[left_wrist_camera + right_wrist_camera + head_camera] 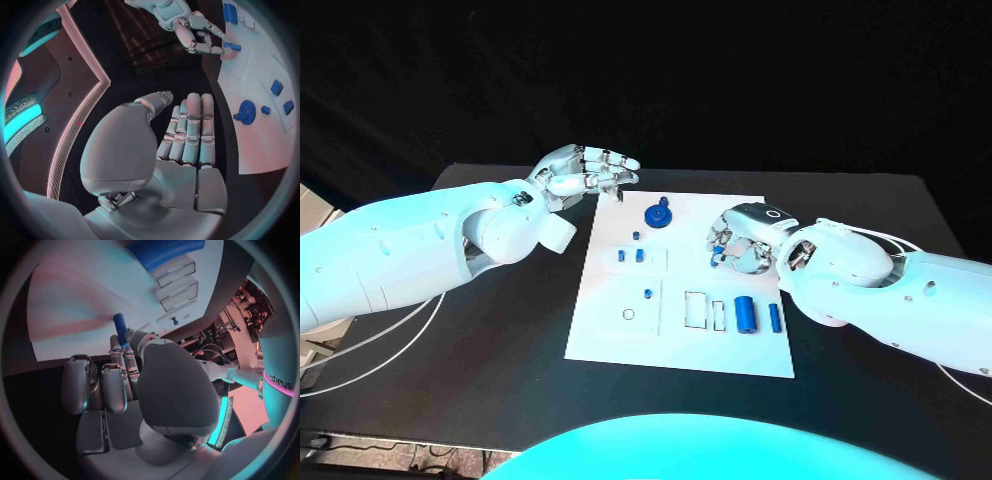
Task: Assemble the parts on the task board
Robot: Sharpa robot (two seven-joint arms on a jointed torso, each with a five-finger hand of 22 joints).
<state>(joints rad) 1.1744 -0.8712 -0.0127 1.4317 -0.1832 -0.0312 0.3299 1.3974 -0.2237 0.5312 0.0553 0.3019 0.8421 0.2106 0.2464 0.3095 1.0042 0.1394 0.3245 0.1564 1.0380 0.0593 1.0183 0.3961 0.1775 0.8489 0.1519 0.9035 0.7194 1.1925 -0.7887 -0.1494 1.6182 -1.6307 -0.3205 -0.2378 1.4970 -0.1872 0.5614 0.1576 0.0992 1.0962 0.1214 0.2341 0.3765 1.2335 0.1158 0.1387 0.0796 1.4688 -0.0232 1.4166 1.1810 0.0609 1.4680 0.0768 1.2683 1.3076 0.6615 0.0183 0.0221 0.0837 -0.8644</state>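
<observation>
black table (877,370) carries the white task board (625,345), darkness behind

Cyan-pink tint, bright glare on task board (678,345), dark bkgd, fisheye warp in wrist views

left arm in from the left with its hand (586,170) raised, fingers (190,131) straight, close together and holding nothing, right arm in from the right with its hand (744,238) turned down, fingers (119,371) curled, pinching a small blue peg (120,328).
</observation>
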